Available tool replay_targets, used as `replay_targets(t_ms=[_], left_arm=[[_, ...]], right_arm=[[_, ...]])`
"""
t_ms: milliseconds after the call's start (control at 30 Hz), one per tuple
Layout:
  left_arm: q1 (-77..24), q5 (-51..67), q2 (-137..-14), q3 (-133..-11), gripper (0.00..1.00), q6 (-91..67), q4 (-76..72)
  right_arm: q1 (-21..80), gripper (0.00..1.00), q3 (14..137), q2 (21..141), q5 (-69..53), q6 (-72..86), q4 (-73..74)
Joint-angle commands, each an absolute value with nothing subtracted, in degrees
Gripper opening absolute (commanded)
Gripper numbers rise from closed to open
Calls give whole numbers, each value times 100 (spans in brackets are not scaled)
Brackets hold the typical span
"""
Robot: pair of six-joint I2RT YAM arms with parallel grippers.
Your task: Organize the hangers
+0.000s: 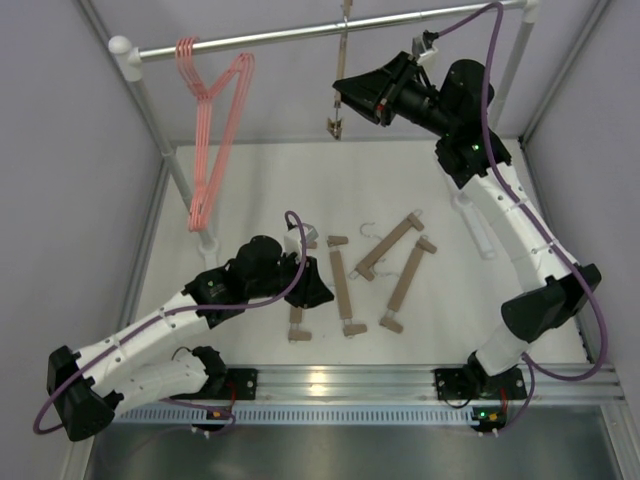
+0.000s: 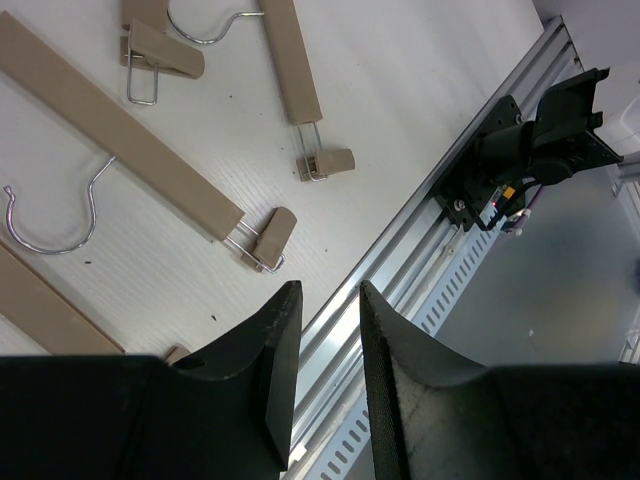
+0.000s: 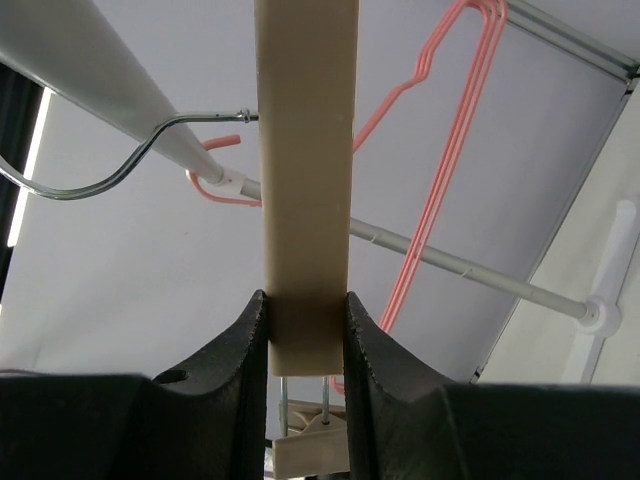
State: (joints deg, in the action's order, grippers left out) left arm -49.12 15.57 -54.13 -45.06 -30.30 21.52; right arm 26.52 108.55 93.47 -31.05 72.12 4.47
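White counter (image 1: 250, 180) between pale grey walls (image 1: 60, 200), silver rail (image 1: 300, 38) across the back. Right arm (image 1: 520, 230) raised high, right gripper (image 3: 305, 305) clamped on a wooden hanger (image 3: 305, 150), its hook at the rail. Left arm (image 1: 150, 335) low, left gripper (image 2: 330, 300) slightly apart and empty, beside four wooden hangers (image 1: 345, 285) lying on the counter. Pink hangers (image 1: 215, 130) hung near the rail's left end.

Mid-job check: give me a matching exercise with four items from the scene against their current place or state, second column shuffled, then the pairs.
1. pink wire hangers
2. upright wooden hanger
3. loose wooden hangers
4. left end effector

A. open, holding nothing
B. lying flat on the table
C. hanging on the rail, nothing gripping them
D. clamped in the right end effector

Pairs: 1-C, 2-D, 3-B, 4-A
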Motion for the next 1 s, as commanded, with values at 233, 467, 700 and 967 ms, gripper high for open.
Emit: replay_targets(t_ms=[233, 467, 700, 967], left_arm=[[-4913, 1626, -5326, -4491, 34, -3059, 2074], [-4913, 1608, -5265, -4465, 34, -3076, 2074], [-4913, 1608, -5221, -4403, 34, -3094, 2074], [-4913, 1582, -5194, -4368, 34, -3102, 2083]], right_arm=[[2795, 0, 11066, 9474, -2716, 7269, 457], [2865, 0, 11039, 9527, -2470, 7233, 580], [2918, 5, 10890, 9440, -2373, 7163, 589], [2936, 30, 10696, 9141, -2171, 6970, 580]])
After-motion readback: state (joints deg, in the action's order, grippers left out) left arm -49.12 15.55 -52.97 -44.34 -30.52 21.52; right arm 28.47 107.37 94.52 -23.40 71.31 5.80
